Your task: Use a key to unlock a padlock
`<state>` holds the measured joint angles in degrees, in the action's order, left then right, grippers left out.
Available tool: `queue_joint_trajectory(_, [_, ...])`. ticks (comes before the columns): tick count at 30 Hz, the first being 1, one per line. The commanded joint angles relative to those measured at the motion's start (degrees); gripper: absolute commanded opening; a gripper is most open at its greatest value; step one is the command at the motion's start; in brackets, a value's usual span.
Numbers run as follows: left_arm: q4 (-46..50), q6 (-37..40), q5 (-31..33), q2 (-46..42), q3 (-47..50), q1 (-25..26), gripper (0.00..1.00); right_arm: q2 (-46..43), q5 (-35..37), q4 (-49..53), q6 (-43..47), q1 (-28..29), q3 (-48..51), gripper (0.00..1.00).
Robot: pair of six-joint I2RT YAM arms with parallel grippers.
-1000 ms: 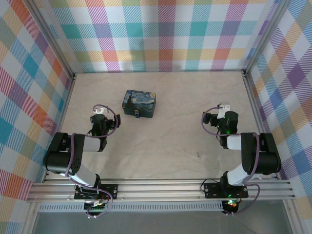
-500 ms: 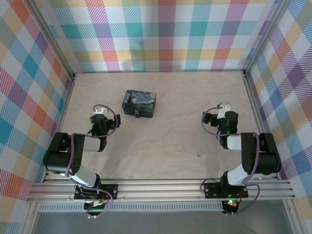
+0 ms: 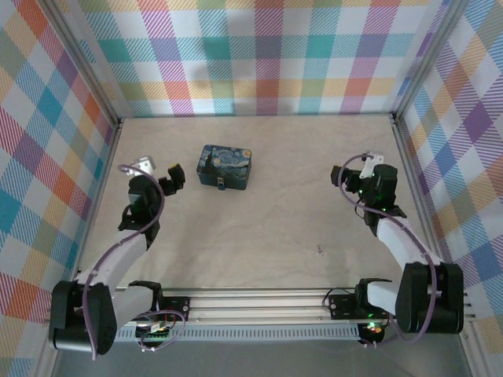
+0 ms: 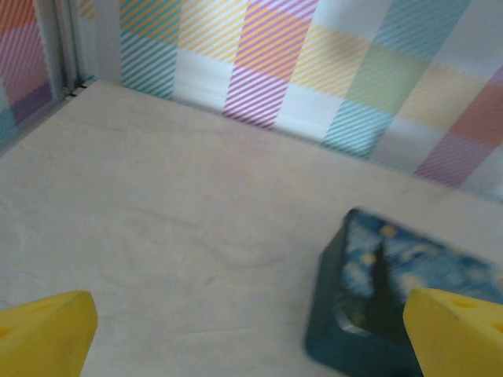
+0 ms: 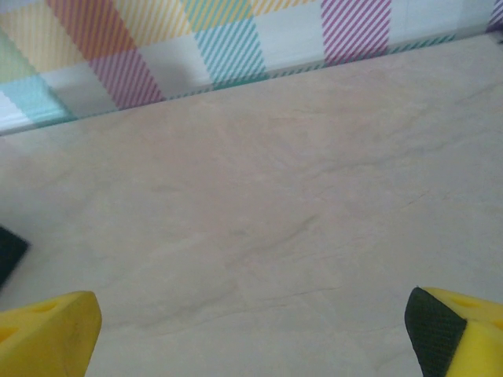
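Observation:
The padlock (image 3: 222, 185) is a tiny grey-blue bit with a yellowish spot at the near side of the painted tin (image 3: 225, 166). A tiny dark speck (image 3: 320, 250) lies on the table at centre right; it is too small to tell whether it is the key. My left gripper (image 3: 163, 174) hovers left of the tin, open and empty. In the left wrist view its yellow fingertips (image 4: 45, 334) stand wide apart, with the blurred tin (image 4: 377, 298) just inside the right one. My right gripper (image 3: 351, 177) is far right of the tin, open over bare table (image 5: 251, 236).
Checked walls enclose the pale table (image 3: 267, 228) on three sides, with metal posts at the corners. A rail (image 3: 259, 302) carrying both arm bases runs along the near edge. A dark corner (image 5: 9, 253) shows at the left edge of the right wrist view.
Both arms have raised their grippers higher above the table. The left wrist has swung left, the right wrist right. Tin and padlock have not moved.

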<state>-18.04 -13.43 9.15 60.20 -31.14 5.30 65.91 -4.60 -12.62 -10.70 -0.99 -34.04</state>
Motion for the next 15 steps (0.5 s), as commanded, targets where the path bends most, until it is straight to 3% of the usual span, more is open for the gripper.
queue_joint_trajectory(1, [16.5,-12.0,-7.9,-1.8,-5.3,-0.6,1.0,-2.7,-7.4,19.2,-9.5,0.4,-3.3,1.0])
queue_joint_trajectory(7, [18.7,-24.1,-18.7,-1.0,-6.8,1.1,1.0,-7.6,-13.5,34.6,-16.3,1.5,-5.7,1.0])
queue_joint_trajectory(15, [16.5,-27.4,-15.3,3.4,-8.2,14.4,1.0,-12.6,-1.2,45.1,-20.8,13.4,-4.3,0.9])
